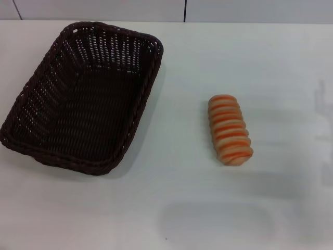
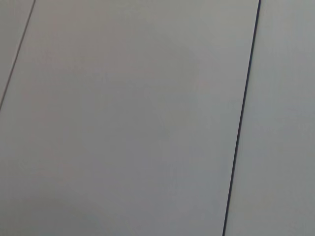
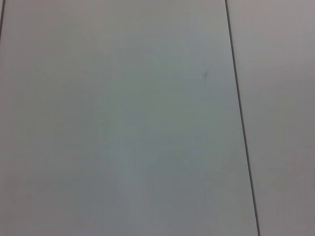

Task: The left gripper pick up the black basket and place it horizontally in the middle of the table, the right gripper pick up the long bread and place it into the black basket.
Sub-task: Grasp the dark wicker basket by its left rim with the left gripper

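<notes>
The black basket [image 1: 83,99], a large dark woven wicker basket, stands on the white table [image 1: 171,208] at the left of the head view, its long axis running away from me and slightly tilted. It is empty. The long bread [image 1: 230,129], a tan bun with orange stripes, lies on the table right of centre, apart from the basket. Neither gripper shows in any view. Both wrist views show only plain pale panels with thin dark seams.
The table's far edge meets a pale wall with dark vertical seams [image 1: 184,10] at the top of the head view. Faint shadows lie on the table at the front [image 1: 216,221] and the right side [image 1: 322,104].
</notes>
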### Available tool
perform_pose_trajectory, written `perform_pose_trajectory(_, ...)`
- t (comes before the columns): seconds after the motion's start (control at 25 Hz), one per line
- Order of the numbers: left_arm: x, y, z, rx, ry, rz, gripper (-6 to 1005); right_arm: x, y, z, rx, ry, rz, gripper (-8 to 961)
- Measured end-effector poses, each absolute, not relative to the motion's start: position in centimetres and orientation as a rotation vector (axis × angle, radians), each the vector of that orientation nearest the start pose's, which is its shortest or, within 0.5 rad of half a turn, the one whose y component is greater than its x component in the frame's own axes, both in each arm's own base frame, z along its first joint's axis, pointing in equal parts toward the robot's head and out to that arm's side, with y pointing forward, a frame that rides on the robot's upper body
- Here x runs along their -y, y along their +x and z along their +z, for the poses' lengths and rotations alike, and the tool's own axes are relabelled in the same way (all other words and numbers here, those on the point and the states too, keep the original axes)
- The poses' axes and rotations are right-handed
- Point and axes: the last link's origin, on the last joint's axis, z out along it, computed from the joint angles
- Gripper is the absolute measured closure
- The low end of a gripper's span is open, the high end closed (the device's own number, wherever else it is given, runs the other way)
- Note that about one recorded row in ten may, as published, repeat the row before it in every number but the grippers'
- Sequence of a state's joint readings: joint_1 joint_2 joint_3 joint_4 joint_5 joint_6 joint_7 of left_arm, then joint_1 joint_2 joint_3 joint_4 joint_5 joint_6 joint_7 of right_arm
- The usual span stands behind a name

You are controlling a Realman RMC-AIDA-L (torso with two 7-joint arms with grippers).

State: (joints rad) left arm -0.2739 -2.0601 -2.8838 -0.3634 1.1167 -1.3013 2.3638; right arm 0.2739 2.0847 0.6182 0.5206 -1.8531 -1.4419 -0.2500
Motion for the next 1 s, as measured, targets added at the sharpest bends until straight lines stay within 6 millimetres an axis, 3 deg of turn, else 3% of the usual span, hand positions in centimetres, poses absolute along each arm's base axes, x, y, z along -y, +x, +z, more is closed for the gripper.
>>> perform_pose_trajectory(0.72,-27.9,-40.1,11.7,0.634,-1.311,-0.864,155,-28.8,29.0,-0.9,-0.415,-1.265,0.787,342)
perform_pose_trajectory(1.0,-28.9,-38.8,13.0,0.802,-1.431,-1.027,154,-28.7,28.8,-0.9,-0.416,-1.257,0.799,342)
